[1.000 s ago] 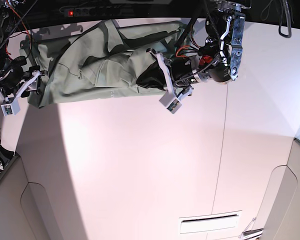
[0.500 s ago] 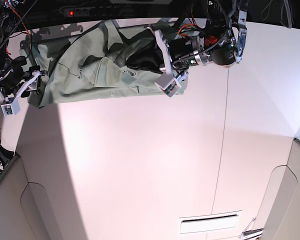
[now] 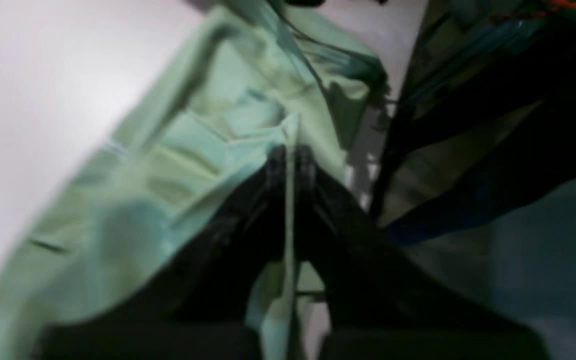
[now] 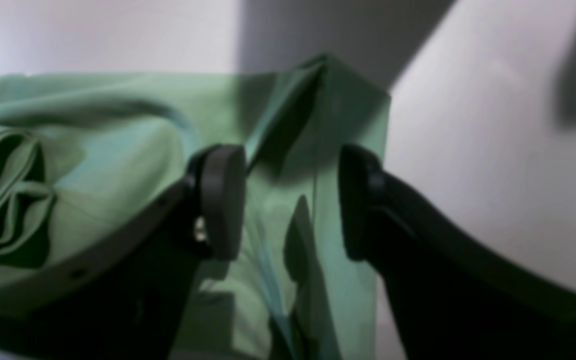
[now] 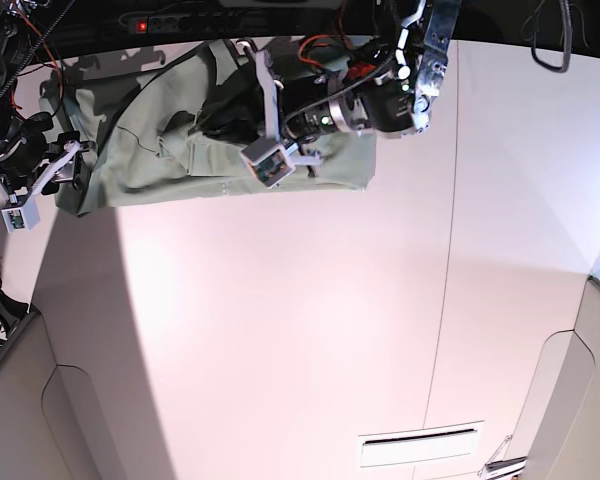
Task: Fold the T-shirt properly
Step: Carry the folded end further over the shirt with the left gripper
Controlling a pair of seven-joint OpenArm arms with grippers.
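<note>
T-shirt [image 5: 150, 150] cloth is lying bunched on the counter [image 5: 280, 330]; left jaws are pinching an edge, right jaws spread, so carrying it over low and evenly looks wise.

arms: black, silver brackets | cables: red, orange | right hand [image 4: 290, 200]: black rounded pads

Robotics lab setup: plain white bench [image 5: 280, 330], a power strip [image 5: 220, 20] with a lit red switch along its far edge, exposed cabling [image 5: 10, 40] on arm hardware, dark backdrop beyond.
</note>
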